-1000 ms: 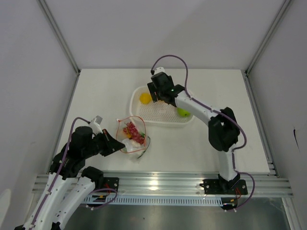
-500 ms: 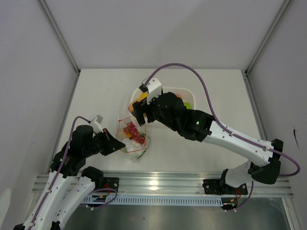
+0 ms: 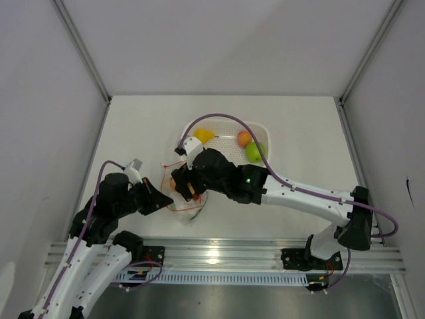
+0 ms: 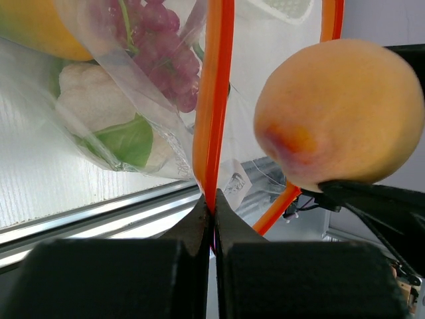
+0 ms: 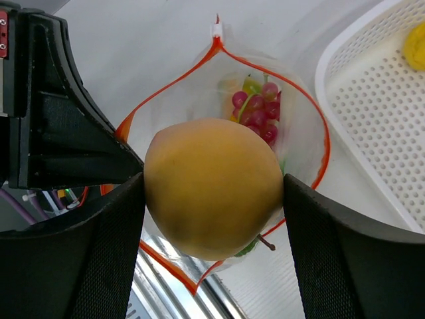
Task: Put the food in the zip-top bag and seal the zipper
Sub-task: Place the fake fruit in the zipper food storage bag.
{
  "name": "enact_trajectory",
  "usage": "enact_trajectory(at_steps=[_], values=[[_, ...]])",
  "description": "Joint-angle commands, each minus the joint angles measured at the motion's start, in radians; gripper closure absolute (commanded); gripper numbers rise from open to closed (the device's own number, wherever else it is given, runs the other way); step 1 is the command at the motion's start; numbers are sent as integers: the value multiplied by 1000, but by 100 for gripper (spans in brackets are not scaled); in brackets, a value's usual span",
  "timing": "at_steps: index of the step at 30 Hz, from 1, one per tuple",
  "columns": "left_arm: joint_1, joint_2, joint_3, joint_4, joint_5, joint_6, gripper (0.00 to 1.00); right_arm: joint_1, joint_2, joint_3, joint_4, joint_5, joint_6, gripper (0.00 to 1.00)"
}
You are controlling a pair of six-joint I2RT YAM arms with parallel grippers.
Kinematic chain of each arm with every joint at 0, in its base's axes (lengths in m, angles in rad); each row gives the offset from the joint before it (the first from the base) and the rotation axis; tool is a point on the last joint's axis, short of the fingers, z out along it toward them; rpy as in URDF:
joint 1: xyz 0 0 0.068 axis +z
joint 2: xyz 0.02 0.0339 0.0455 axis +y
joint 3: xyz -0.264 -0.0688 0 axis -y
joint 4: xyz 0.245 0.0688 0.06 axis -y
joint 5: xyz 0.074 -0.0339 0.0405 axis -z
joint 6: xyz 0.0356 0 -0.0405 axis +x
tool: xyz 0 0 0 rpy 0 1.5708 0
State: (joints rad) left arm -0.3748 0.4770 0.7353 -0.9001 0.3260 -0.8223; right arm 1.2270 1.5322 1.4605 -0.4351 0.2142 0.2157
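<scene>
Left end effector: closed right down, pinches the zipper midway along one side of the mouth and holds that edge up.

Right end effector: jaws spread wide, clamps the peach between both pads, one pad on each flank of the fruit.

Peach position: directly over the gaping mouth of the zip-top bag, inside the red-orange loop as seen from the right wrist. Cannot tell whether below the rim yet.

Bag position: on the table near its front left, just in front of the left arm, beside the near-left corner of the basket.

Bag contents visible through the plastic: grapes, cauliflower with a green leaf, something orange-yellow at the left wrist view's top corner, not identifiable.

In the basket: yellow pear, orange, green apple.
</scene>
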Motion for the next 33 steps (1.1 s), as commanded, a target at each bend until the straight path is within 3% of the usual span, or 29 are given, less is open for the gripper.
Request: enact_trajectory(at_steps=[1, 10, 13, 14, 16, 28, 33], values=[[2, 2, 45, 9, 13, 0, 100, 9, 28, 21, 38, -47, 30, 65], [2, -8, 47, 3, 15, -1, 99, 11, 184, 139, -2, -7, 22, 45], [2, -15, 44, 0, 13, -3, 99, 8, 230, 198, -24, 26, 14, 26], [2, -18, 44, -3, 12, -3, 99, 8, 238, 213, -33, 36, 11, 12], [2, -20, 49, -5, 10, -3, 100, 8, 249, 239, -36, 57, -1, 1], [2, -12, 38, 6, 15, -3, 99, -14, 106, 235, 7, 181, -119, 1], [2, -18, 42, -5, 7, 2, 100, -174, 79, 262, 18, 149, -95, 0]])
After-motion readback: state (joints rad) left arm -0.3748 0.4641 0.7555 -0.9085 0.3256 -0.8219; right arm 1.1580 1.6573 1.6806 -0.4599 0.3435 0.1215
